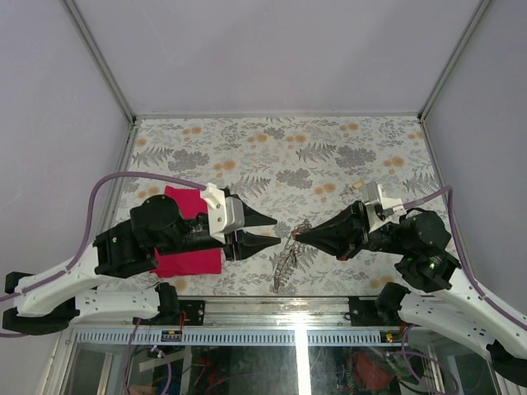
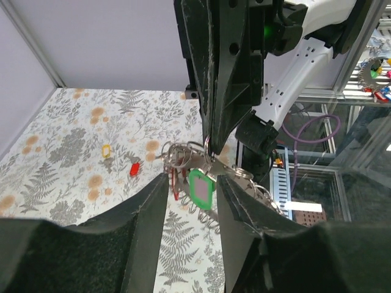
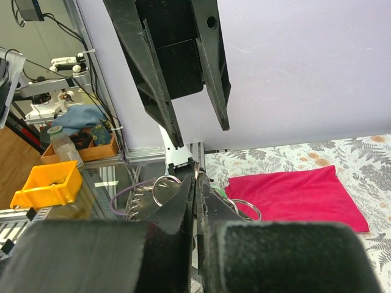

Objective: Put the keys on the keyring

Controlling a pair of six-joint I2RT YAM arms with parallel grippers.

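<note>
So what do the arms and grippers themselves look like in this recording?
Both arms share one build: white lower links near the bases, black upper links and wrists. The left gripper and right gripper have long black tapering fingers, with a white block behind each. A lilac cable loops along the left arm and another along the right arm, where a green light glows.

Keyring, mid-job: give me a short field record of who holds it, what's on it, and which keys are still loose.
holder: right gripper, shut on the keyring
left gripper: open, fingers pointing at the hanging keys
on ring: green key, hanging red key
off ring: yellow key and loose red key, lying on the table
magenta cloth: under the left arm
</note>
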